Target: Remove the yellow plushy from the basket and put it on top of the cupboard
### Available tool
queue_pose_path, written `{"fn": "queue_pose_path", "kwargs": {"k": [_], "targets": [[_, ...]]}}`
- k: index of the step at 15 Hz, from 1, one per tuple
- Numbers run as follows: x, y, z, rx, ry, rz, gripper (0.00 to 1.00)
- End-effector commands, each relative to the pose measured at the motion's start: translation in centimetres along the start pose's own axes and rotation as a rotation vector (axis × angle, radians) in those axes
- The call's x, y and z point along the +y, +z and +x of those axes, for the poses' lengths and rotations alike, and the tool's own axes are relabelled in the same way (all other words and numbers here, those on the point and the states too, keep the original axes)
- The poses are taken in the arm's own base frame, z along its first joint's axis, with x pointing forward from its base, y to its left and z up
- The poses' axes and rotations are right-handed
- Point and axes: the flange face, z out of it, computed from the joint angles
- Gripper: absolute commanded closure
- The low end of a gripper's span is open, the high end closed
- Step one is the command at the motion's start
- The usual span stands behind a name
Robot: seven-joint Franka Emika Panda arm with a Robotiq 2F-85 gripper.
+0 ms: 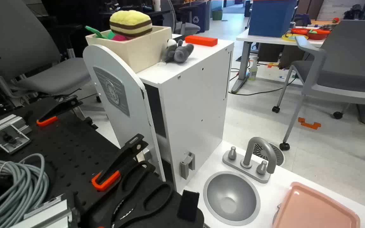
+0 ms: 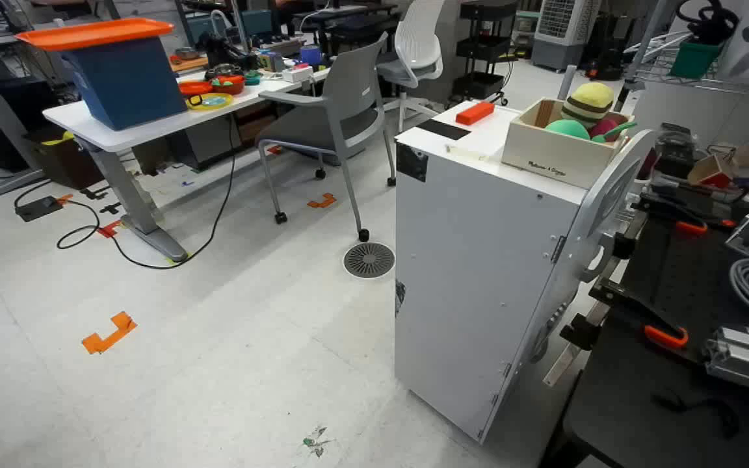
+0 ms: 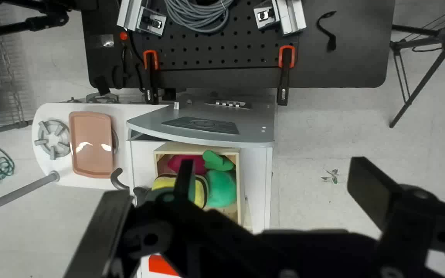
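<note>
The yellow plushy, with dark brown stripes, sits on top of other soft toys in the basket in both exterior views (image 1: 131, 22) (image 2: 588, 104). The beige basket (image 1: 149, 50) (image 2: 540, 151) stands on the white cupboard's flat top, at the end by the grey panel. The cupboard (image 1: 195, 101) (image 2: 478, 273) is upright. In the wrist view my gripper (image 3: 272, 166) is open and empty, seen from above. Its left finger covers part of the plushy (image 3: 199, 193) and of the basket (image 3: 239, 185); its right finger is over the floor, beyond the cupboard (image 3: 259, 185). Neither exterior view shows the gripper.
The basket also holds a green toy (image 3: 221, 188) and a pink one (image 3: 185, 163). A grey plush (image 1: 179, 52) and a red block (image 1: 201, 40) lie on the cupboard top. The cupboard's rounded grey panel (image 3: 203, 123) rises beside the basket. A black table (image 3: 238, 79) with clamps adjoins.
</note>
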Motion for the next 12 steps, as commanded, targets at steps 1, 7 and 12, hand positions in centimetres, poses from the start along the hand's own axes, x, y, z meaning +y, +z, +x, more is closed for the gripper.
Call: {"fn": "queue_pose_path", "kwargs": {"k": [1,7,12], "targets": [[0.0,-0.1,0.0,0.001,0.000,0.000,0.00],[0.0,-0.3,0.0,0.004,0.000,0.001,0.00],[0.6,-1.5,1.5,0.013,0.101,0.075,0.00]]}}
